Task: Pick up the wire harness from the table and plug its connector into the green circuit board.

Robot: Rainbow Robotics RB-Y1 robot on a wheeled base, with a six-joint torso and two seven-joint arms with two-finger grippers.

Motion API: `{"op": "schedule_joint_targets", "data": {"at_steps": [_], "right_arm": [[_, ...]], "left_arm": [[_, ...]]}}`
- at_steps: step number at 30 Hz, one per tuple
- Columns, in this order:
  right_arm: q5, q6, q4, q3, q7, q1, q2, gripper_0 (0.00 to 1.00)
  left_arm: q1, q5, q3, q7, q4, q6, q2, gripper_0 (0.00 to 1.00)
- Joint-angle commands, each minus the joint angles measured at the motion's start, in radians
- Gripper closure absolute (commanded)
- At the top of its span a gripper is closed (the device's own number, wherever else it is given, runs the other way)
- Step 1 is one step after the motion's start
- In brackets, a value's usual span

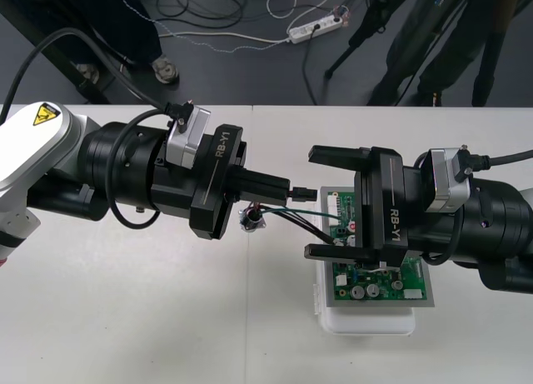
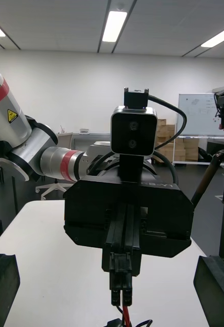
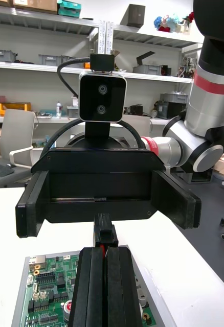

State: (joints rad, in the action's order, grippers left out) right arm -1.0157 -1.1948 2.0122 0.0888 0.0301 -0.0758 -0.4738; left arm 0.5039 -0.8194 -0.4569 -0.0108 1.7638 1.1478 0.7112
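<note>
On your light table [image 1: 125, 317] the green circuit board [image 1: 379, 286] sat on its white base [image 1: 366, 324]. Your left gripper [image 1: 287, 187] was clenched on the harness's plug [image 1: 304, 191], held in the air just beside the board. The wires [image 1: 287, 208] and the metal socket [image 1: 250, 220] hung under it. Your right gripper [image 1: 310, 202] stood over the board, with its fingers released and wide apart.

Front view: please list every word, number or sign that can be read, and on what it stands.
"RB-Y1": black body of the left gripper.
"RB-Y1": black body of the right gripper.
Yellow warning triangle, no words: white shell of the left arm.
Print on the green board: too small to read.
</note>
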Motion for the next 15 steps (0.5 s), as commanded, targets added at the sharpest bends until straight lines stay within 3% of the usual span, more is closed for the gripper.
{"op": "schedule_joint_targets", "data": {"at_steps": [1,15], "right_arm": [[0.017,-0.008,0.031,-0.009,0.027,-0.019,-0.005,0.0],[-0.047,-0.045,0.031,-0.024,0.048,-0.021,-0.035,0.0]], "left_arm": [[0.028,0.046,-0.006,-0.001,-0.003,-0.034,0.013,1.0],[0.004,0.1,0.075,0.023,-0.159,0.167,0.016,1.0]]}}
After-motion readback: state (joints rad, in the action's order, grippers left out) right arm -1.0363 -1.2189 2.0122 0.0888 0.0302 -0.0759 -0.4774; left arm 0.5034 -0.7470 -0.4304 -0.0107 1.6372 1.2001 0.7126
